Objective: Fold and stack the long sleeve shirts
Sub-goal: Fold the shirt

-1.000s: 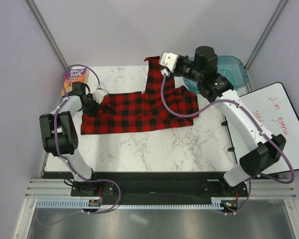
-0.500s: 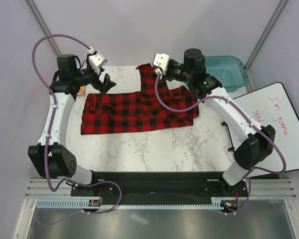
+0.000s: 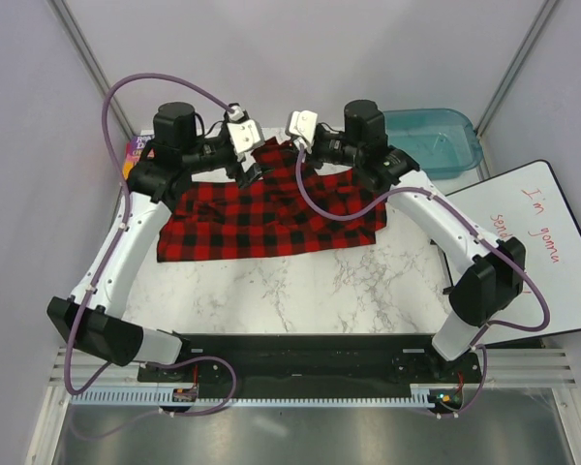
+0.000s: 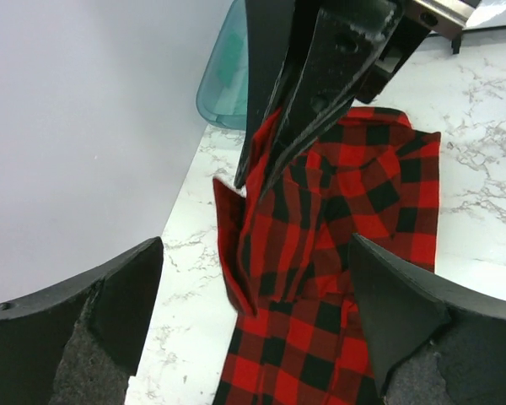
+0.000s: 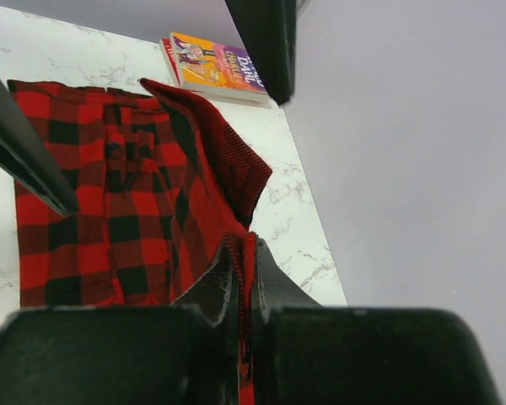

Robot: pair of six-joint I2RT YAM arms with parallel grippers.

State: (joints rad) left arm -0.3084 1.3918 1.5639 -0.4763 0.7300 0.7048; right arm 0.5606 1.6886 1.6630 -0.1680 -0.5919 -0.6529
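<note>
The long sleeve shirt [image 3: 271, 213], in red-and-black check, lies spread across the back half of the marble table [image 3: 300, 286]. My right gripper [image 3: 294, 149] is shut on a lifted fold of the shirt at the back middle. In the right wrist view the fabric [image 5: 118, 194] is pinched between the tips of the right gripper [image 5: 244, 253]. My left gripper [image 3: 251, 169] hovers open just left of it over the cloth. From the left wrist, the left gripper [image 4: 255, 253] has wide jaws with the raised fold between them. They face the raised fold [image 4: 270, 211] and the right gripper [image 4: 274, 164].
A teal bin [image 3: 434, 140] stands at the back right corner. A colourful paperback book [image 3: 138, 151] lies at the back left edge, and it is also in the right wrist view [image 5: 215, 67]. A whiteboard [image 3: 542, 242] leans off the table's right side.
My left gripper let go of the shirt's left edge, opened, and swung up and right to the back middle. The right gripper carried its fold leftward toward it.
</note>
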